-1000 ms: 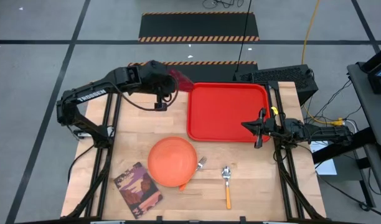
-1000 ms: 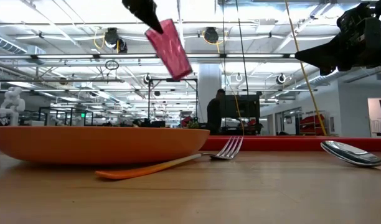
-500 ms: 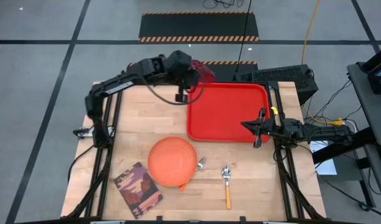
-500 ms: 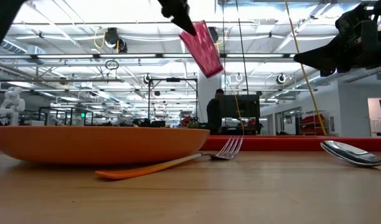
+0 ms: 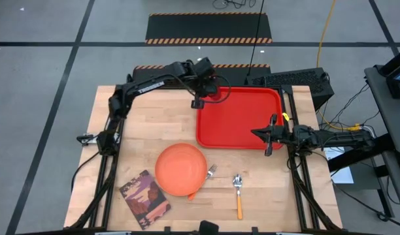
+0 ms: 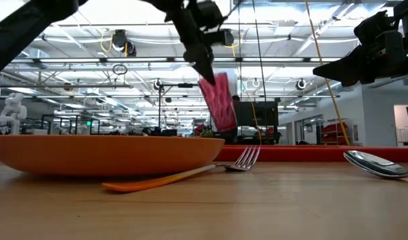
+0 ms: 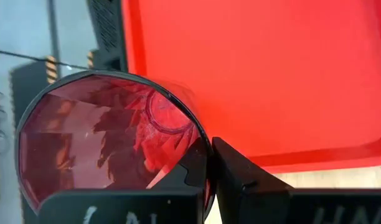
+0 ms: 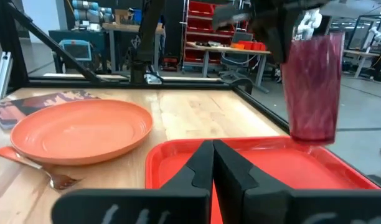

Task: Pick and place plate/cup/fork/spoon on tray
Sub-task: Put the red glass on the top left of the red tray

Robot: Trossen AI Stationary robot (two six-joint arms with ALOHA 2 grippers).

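My left gripper (image 7: pixel 210 155) is shut on the dark red translucent cup (image 6: pixel 219 100), over the far left corner of the red tray (image 5: pixel 242 121). The cup also shows in the right wrist view (image 8: pixel 312 87), low over the tray. My right gripper (image 5: pixel 257 130) is shut and empty over the tray's right edge. The orange plate (image 5: pixel 181 170) lies near the table's front. The fork (image 5: pixel 208 175) has its handle under the plate's rim. The spoon (image 5: pixel 238 192) lies flat to the plate's right. My left gripper pinches the cup's wall at the rim (image 7: pixel 206 146), one finger inside the cup and one outside. The fingers come from above, slanting down. The cup hangs below them, mouth up and slightly tilted. Whether its base touches the tray I cannot tell.
A maroon patterned book (image 5: pixel 144 196) lies at the table's front left corner. Bare wood lies between the plate and the tray (image 5: pixel 161 124). A dark box (image 5: pixel 288 79) stands behind the tray at the table's far edge.
My left gripper has carried the cup toward the table's right edge, from over the bare wood to over the tray's far left corner, and has gone down. The cup has turned from clearly tilted to nearly upright.
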